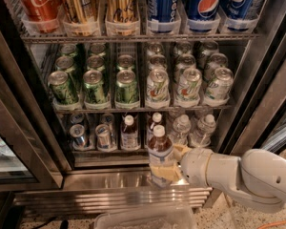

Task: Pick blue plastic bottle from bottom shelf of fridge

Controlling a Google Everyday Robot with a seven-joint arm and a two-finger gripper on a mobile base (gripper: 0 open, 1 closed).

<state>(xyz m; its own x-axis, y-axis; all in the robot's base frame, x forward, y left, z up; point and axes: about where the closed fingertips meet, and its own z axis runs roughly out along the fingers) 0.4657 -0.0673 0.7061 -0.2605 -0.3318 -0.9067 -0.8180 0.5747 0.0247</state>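
The blue plastic bottle, with white cap, reddish-brown neck and a label round its body, is upright in my gripper, in front of the fridge and just outside the bottom shelf. My gripper is shut on the bottle's lower body; its tan fingers cover part of the label. My white arm comes in from the lower right. Two similar small bottles still stand on the bottom shelf behind it.
Small silver cans stand at the shelf's left, clear water bottles at its right. Green and white cans fill the tier above, cola cans the top. The ribbed steel base and a clear bin lie below.
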